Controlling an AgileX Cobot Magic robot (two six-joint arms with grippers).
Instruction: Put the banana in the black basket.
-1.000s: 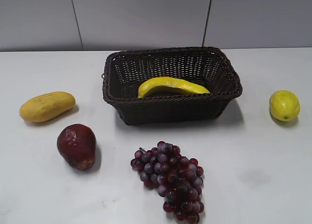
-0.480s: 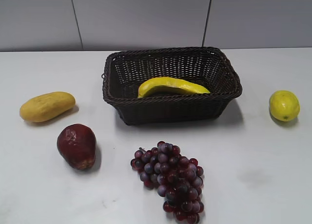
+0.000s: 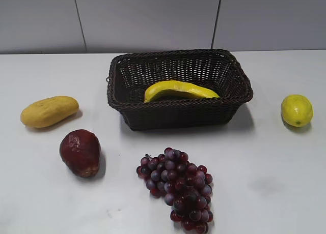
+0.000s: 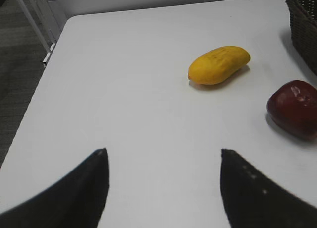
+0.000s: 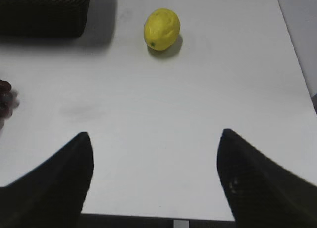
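Already the banana (image 3: 179,90) lies inside the black basket (image 3: 179,111) near the bench's (image 3: 265,163) far edge, both grippers' jaws released and empty, so nothing remains but to keep clear.

a lab-like test bench: a bare white table (image 3: 265,157) fills the frame, plain grey wall panels (image 3: 147,18) run across the top, glossy prop fruit laid out apart.
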